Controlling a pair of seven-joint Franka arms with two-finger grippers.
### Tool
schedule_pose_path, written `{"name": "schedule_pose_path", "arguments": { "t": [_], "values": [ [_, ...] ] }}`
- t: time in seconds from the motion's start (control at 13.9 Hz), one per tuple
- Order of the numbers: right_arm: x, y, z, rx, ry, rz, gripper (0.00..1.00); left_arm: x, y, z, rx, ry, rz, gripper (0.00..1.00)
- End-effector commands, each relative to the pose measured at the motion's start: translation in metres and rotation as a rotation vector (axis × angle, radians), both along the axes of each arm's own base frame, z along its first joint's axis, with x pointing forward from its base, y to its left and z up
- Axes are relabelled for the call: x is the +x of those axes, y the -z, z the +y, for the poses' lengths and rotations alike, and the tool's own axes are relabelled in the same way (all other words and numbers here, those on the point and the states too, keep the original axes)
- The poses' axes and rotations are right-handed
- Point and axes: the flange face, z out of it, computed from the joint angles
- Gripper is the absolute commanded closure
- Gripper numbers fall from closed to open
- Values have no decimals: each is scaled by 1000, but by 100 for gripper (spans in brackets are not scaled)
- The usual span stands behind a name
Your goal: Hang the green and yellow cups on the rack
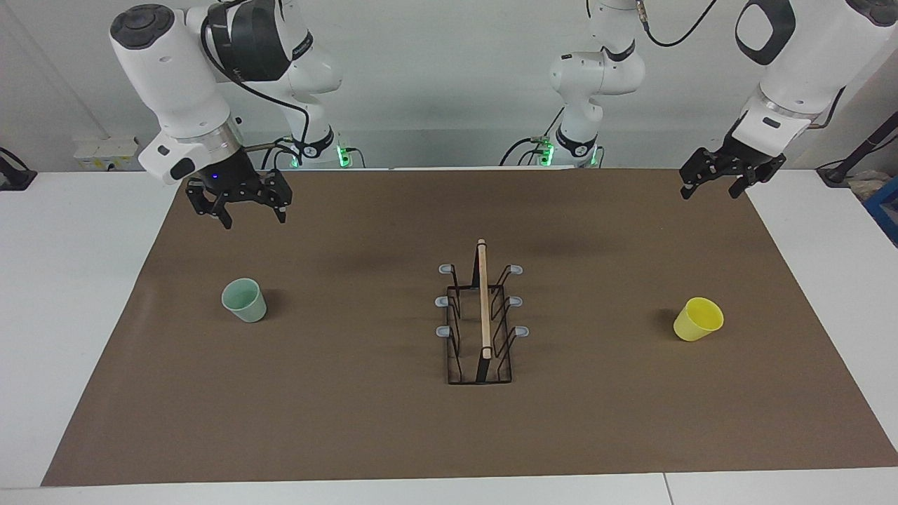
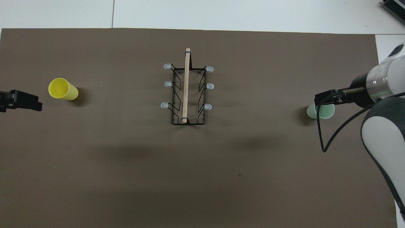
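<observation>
The pale green cup (image 1: 244, 300) stands mouth up on the brown mat toward the right arm's end of the table. My right gripper (image 1: 252, 219) hangs open and empty above the mat, clear of the cup. In the overhead view this gripper (image 2: 326, 97) overlaps the green cup's (image 2: 323, 111) rim. The yellow cup (image 1: 698, 319) stands mouth up toward the left arm's end, also seen from overhead (image 2: 62, 89). My left gripper (image 1: 710, 191) hovers open over that end of the mat, holding nothing. The black wire rack (image 1: 481, 315) with its wooden rod stands mid-mat, prongs bare.
The brown mat (image 1: 351, 421) covers most of the white table (image 1: 70, 315). A black cable (image 2: 322, 136) loops down from the right arm beside the green cup.
</observation>
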Motion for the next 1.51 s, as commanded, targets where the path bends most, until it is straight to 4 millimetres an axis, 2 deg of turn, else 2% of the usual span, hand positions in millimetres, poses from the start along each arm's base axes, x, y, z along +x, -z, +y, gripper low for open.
{"name": "schedule_pose_path", "arguments": {
  "t": [0.0, 0.22, 0.29, 0.43, 0.5, 0.58, 0.79, 0.86, 1.01, 1.08, 1.29, 1.44],
  "values": [
    [1, -2, 2, 0, 15, 13, 0, 35, 12, 0, -4, -23, 7, 0],
    [2, -1, 4, -8, 10, 9, 0, 72, 31, 10, -22, -57, 30, 0],
    [1, 0, 4, -9, 8, 7, 0, 85, 44, 11, -24, -64, 43, 0],
    [3, 3, 4, -29, 1, 7, 0, 99, 58, 21, -42, -97, 37, 0],
    [3, 6, 15, -36, -20, 6, 0, 107, 67, 31, -38, -140, 41, 0],
    [3, 13, 18, -48, -31, 8, 0, 116, 72, 31, -41, -173, 37, 0],
    [3, 28, 27, -107, -94, 8, 0, 138, 110, 50, -54, -330, 69, 0],
    [6, 44, 30, -132, -131, 22, 0, 144, 125, 57, -50, -377, 81, 0],
    [16, 72, 30, -184, -172, 59, 0, 156, 168, 65, -33, -460, 132, 0],
    [18, 82, 35, -213, -203, 75, 0, 159, 186, 82, -37, -525, 149, 0],
    [26, 97, 28, -315, -400, 102, 0, 167, 227, 115, -59, -777, 188, 0],
    [23, 102, 46, -446, -561, 122, 0, 178, 251, 123, -48, -932, 184, 0]
  ]
}}
